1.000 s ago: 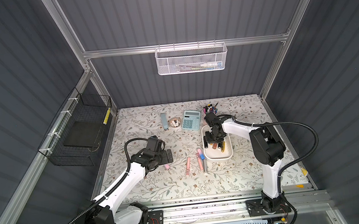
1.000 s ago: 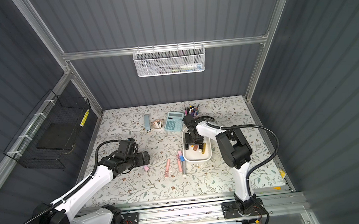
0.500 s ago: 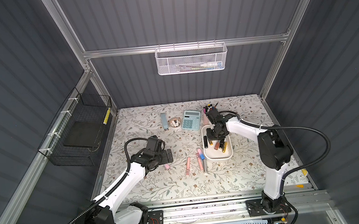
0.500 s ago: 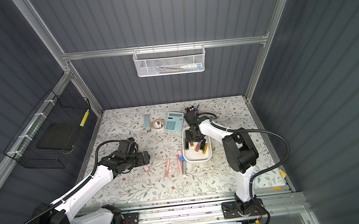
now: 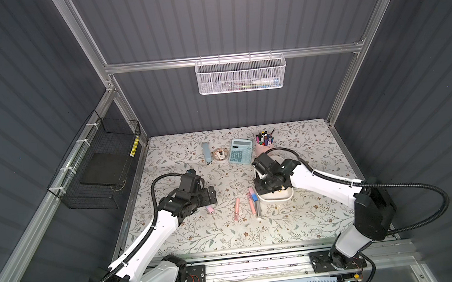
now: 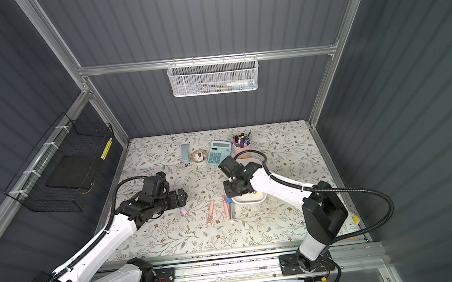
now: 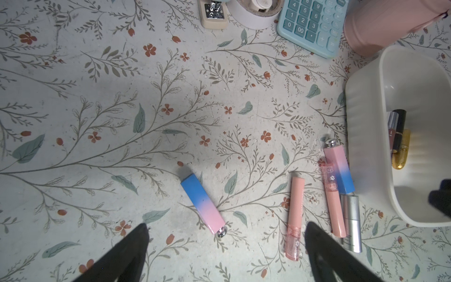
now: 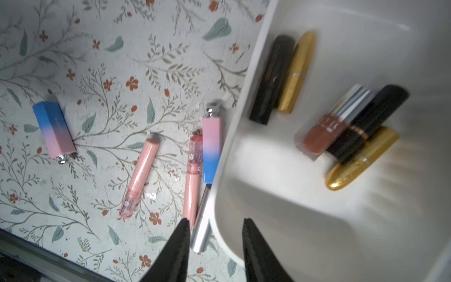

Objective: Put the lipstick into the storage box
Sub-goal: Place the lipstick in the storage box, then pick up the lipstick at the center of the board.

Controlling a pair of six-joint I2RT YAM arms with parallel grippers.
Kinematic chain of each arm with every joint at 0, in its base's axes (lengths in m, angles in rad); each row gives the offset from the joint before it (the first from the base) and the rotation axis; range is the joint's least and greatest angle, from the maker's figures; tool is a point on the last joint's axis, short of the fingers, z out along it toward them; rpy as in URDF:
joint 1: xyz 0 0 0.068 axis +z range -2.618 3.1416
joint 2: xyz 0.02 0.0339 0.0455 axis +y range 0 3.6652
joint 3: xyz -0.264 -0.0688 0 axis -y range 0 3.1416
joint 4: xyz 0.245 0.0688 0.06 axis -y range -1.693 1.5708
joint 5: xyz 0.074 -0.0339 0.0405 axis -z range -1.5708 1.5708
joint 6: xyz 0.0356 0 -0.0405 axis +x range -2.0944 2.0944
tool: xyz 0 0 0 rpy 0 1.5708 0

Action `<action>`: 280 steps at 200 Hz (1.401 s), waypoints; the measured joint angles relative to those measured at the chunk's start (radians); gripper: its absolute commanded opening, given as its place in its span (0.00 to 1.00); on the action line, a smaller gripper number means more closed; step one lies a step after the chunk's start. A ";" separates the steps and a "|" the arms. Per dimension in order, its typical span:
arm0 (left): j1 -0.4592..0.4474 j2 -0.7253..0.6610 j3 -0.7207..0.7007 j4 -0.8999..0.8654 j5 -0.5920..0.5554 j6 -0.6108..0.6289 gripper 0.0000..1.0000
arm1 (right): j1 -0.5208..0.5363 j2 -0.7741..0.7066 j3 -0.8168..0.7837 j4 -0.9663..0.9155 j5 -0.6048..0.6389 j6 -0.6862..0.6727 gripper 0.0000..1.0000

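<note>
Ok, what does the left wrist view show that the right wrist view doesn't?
Only left wrist: calculator, pen cup, tape roll, stapler. Only right wrist: a black-and-gold pair against the box wall. Both: the box, a gloss-black-gold trio inside it, a lone blue-pink lipstick and four more tubes beside the box.

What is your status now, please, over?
Left gripper open, empty, by blue-pink lipstick. Right gripper part open, empty, at storage box rim. Five lipsticks in box, five on table. Nothing in the way.
</note>
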 measured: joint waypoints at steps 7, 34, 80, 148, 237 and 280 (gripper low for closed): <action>0.000 -0.005 0.000 -0.005 0.003 0.000 1.00 | 0.024 -0.001 -0.013 -0.001 0.007 0.012 0.40; 0.000 -0.028 0.000 -0.022 0.004 0.000 1.00 | 0.085 -0.022 -0.065 0.002 0.032 0.063 0.40; 0.000 -0.063 0.000 -0.041 0.004 0.000 1.00 | 0.132 -0.024 -0.140 0.024 0.046 0.135 0.38; 0.000 -0.095 0.000 -0.070 0.006 -0.005 1.00 | 0.143 0.050 -0.158 0.078 0.049 0.176 0.37; 0.000 -0.097 0.000 -0.071 0.003 -0.008 1.00 | 0.143 0.139 -0.158 0.115 0.057 0.182 0.35; 0.000 -0.097 0.000 -0.071 0.003 -0.008 1.00 | 0.143 0.160 -0.150 0.118 0.065 0.181 0.30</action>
